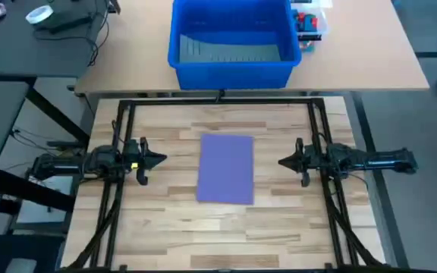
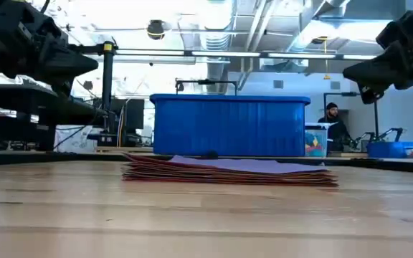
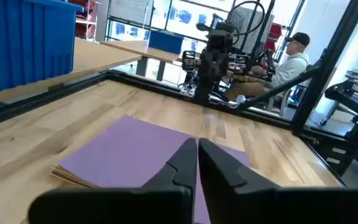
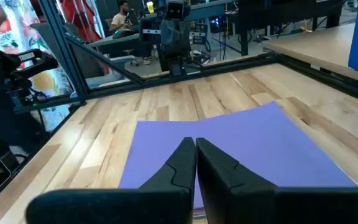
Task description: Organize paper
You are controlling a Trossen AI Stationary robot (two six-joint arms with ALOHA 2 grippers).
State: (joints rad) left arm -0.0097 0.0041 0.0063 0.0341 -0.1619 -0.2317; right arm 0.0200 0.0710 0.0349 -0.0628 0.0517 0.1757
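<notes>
A light wooden slatted table (image 1: 165, 220) is filling the frame's centre, a big blue plastic bin (image 1: 232, 42) sitting at top centre. A purple-topped stack of flat coloured paper sheets (image 1: 226, 168) is lying mid-frame — between the left gripper (image 1: 160, 159) and right gripper (image 1: 283, 161), both hovering apart with fingers pressed together, holding nothing.

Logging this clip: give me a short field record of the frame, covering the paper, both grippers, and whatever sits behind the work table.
paper: one stack at the middle of the table, purple sheet on top, red and orange edges showing beneath in the low view
left gripper: shut, above the table to the left of the stack, not touching it
right gripper: shut, above the table to the right of the stack, not touching it
behind the table: blue bin on a second table, clear plastic tub beside it
</notes>
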